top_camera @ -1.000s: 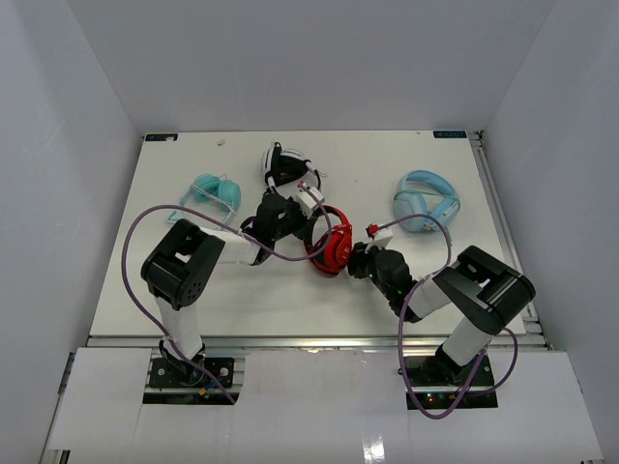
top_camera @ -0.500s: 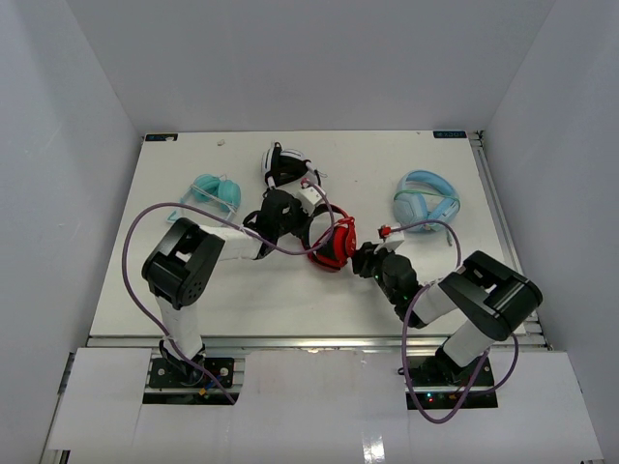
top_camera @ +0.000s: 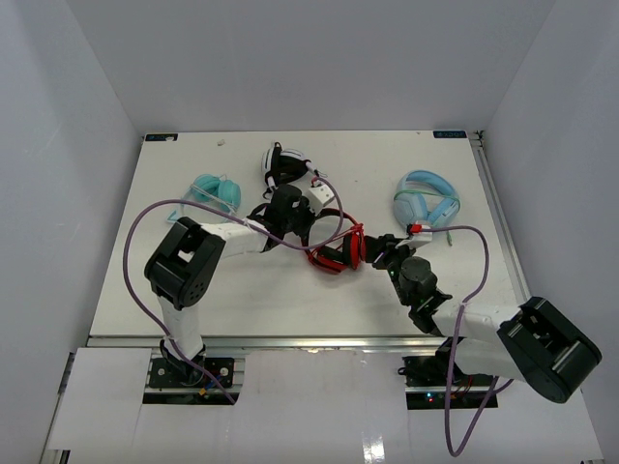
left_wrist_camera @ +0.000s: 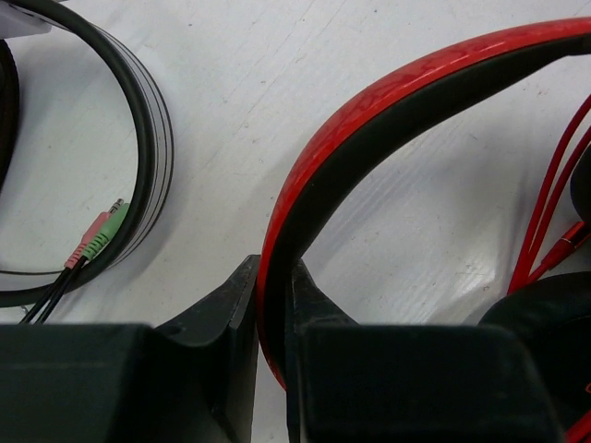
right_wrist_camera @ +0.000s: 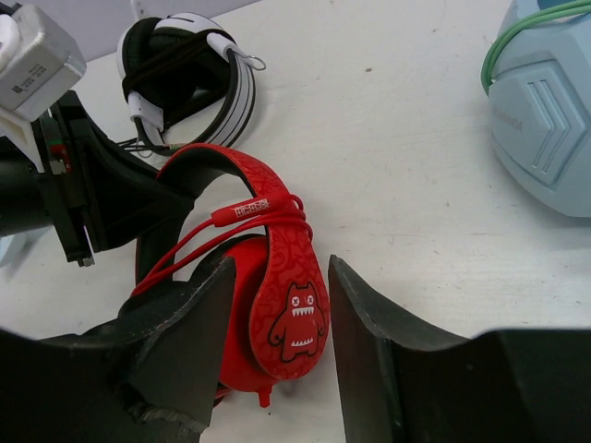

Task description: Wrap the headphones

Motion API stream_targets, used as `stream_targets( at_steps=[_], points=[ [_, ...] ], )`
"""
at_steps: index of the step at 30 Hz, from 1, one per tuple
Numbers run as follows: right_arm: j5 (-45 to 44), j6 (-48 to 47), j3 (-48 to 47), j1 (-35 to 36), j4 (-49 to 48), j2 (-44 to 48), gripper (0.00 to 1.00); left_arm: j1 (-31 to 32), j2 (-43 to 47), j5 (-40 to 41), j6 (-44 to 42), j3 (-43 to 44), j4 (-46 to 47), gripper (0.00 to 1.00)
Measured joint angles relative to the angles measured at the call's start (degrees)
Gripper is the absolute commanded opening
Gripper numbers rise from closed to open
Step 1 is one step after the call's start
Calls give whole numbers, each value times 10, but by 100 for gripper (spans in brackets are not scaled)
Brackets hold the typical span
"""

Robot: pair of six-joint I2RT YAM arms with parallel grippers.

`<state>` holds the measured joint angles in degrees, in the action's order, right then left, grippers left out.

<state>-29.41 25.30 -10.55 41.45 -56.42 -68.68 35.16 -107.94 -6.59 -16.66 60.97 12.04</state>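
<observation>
Since a second ago: the right arm is stretching out further right, its elbow now swinging toward the near right corner. The right claw (top_camera: 375, 249) is standing wider than before. The headphones (top_camera: 338, 254) are lying flatter and a little nearer the table's (top_camera: 242, 290) middle, and the left claw (top_camera: 309, 232) is sitting about where it was.

Writing: a tab on the red cable (right_wrist_camera: 199, 245) is carrying small raised letters, too small to read. The red ear cup is showing a red cartoon monster with white teeth.

Left claw (left_wrist_camera: 272, 277): clamping shut on the headphones' (left_wrist_camera: 369, 101) band, red outside, black lining inside. Pink and green plugs (left_wrist_camera: 97, 235) are lying to its left, beside the black-and-white pair (right_wrist_camera: 185, 74).

Right claw (right_wrist_camera: 282, 263): standing about half open, fingers straddling the headphones' (right_wrist_camera: 286, 305) ear cup. A gap is showing on one side; contact on the other side I cannot tell.

The headphones are resting mid-table between the two claws, with the blue pair (right_wrist_camera: 545, 111) off to the right.
</observation>
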Motion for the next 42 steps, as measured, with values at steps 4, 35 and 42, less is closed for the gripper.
stream_targets(
  at_steps=[4, 35, 42],
  points=[
    [0, 0, 5, 0, 33, 44, 52, 0, -6, 0, 0, 10, -14, 31],
    [134, 21, -236, 0, 529, 224, 90, 2, 201, 33, 257, 69, -120, 98],
    [163, 24, -287, 0, 659, 244, 90, 14, 402, -44, 374, -69, -81, 98]
  ],
)
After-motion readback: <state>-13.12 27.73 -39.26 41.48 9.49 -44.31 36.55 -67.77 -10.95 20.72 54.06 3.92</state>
